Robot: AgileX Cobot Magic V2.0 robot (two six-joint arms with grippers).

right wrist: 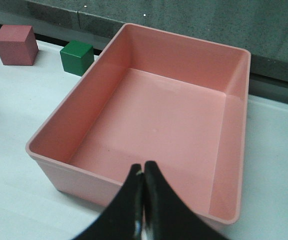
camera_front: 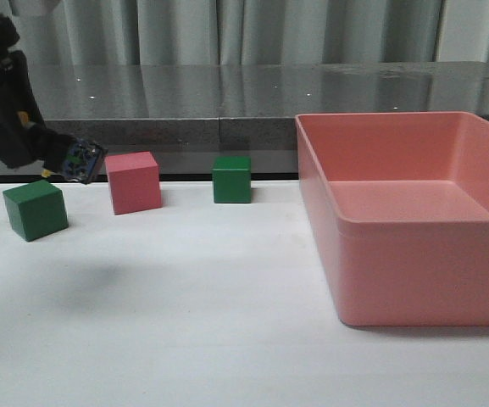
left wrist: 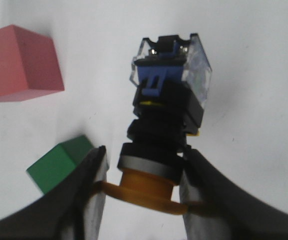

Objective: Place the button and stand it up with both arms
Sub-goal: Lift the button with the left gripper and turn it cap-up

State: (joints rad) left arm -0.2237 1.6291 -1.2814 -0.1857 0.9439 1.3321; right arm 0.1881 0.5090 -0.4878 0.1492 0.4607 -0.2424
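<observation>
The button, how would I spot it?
Look far left, above the white table, where the left gripper holds the button in the air beside the pink cube. Unlike the plain cubes, it has a yellow cap, black body and bluish base.

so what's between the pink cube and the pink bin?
One green cube, standing apart from both the pink cube and the pink bin; the front view shows it.

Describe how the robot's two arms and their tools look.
The left arm is bulky and black. Its left tool has broad black fingers with pale grey inner pads. The right tool shows two smooth black fingers tapering to points. No markings are visible.
</observation>
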